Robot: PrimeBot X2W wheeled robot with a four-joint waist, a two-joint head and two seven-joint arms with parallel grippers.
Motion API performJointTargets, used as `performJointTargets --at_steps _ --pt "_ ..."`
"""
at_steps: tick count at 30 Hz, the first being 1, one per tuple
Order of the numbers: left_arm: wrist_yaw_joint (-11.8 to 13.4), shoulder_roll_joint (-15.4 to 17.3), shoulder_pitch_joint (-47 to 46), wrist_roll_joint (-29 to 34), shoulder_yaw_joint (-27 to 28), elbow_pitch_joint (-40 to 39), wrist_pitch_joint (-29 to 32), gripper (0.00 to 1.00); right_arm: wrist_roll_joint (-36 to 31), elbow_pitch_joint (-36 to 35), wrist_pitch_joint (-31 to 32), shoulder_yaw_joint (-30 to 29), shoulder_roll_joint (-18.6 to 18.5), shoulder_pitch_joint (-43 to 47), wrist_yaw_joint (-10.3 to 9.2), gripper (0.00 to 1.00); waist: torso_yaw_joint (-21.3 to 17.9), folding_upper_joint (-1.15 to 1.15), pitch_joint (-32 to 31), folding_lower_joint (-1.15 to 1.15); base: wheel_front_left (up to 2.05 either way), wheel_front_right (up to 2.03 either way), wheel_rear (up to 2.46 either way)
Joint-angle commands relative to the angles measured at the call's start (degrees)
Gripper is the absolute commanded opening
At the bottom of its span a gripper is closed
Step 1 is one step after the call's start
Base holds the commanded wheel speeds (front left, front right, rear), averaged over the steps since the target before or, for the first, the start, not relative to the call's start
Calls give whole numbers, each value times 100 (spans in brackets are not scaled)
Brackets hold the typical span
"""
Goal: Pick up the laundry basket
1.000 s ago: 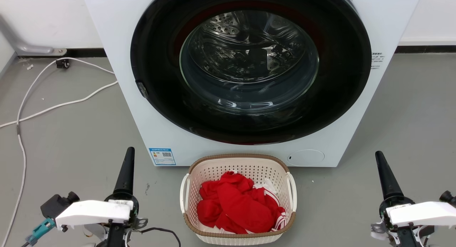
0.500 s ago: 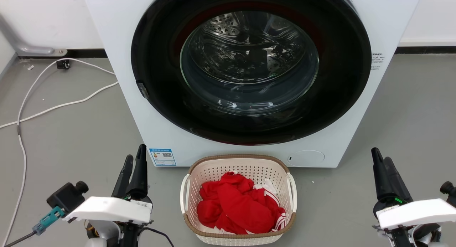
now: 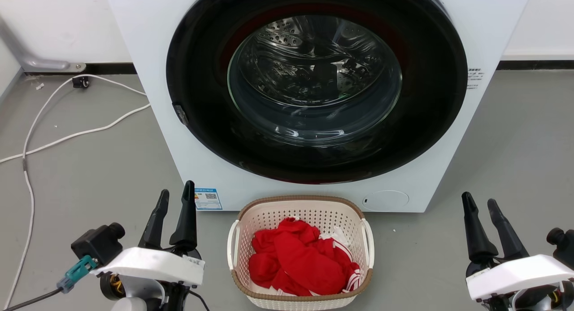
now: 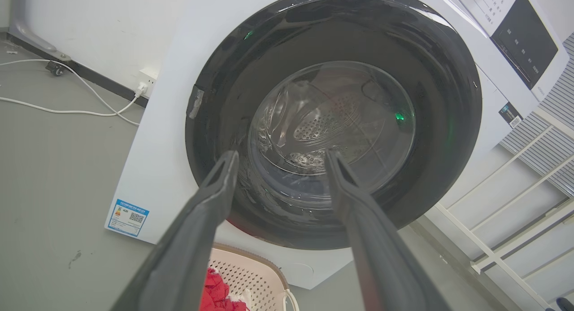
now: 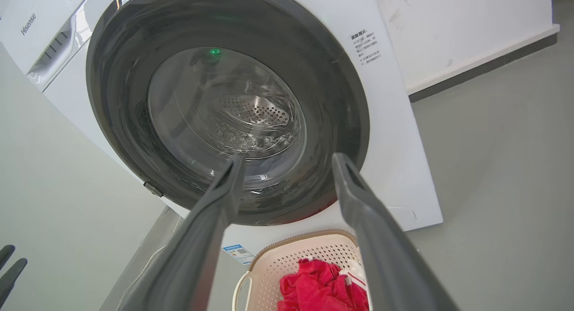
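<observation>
And the left pincer (image 3: 177,188) and right pincer (image 3: 479,199) had both stayed open since 1 second earlier, holding nothing, flanking the laundry basket (image 3: 300,198); washer (image 3: 148,55) close behind.

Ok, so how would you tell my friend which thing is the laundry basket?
Find the big white washing machine with the round dark door. On the grey floor right in front of it sits the laundry basket. It is the small cream tub full of holes, with a brown woven-look rim, white side handles and red clothes inside.

White washer (image 3: 314,91), white cable (image 3: 76,133) alongside
</observation>
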Motion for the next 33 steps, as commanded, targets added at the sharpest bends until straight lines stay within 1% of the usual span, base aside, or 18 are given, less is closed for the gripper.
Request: performJointTargets --at_steps 1,14,24,33 --pt "16 41 -16 146 -20 -57 -46 100 -157 -110 -15 -7 10 -4 0 100 -3 0 -4 0 0 0 0" --pt "76 74 20 1043 -84 39 -242 100 -1109 -297 26 31 18 128 0 100 -13 0 -30 0 0 0 0" --pt "119 109 24 1652 -159 161 -384 100 -1742 -419 71 28 25 217 0 100 -13 0 -41 0 0 0 0" --pt "169 117 27 2144 -231 107 -493 100 -2226 -519 132 14 30 301 0 100 -17 0 -33 0 0 0 0"
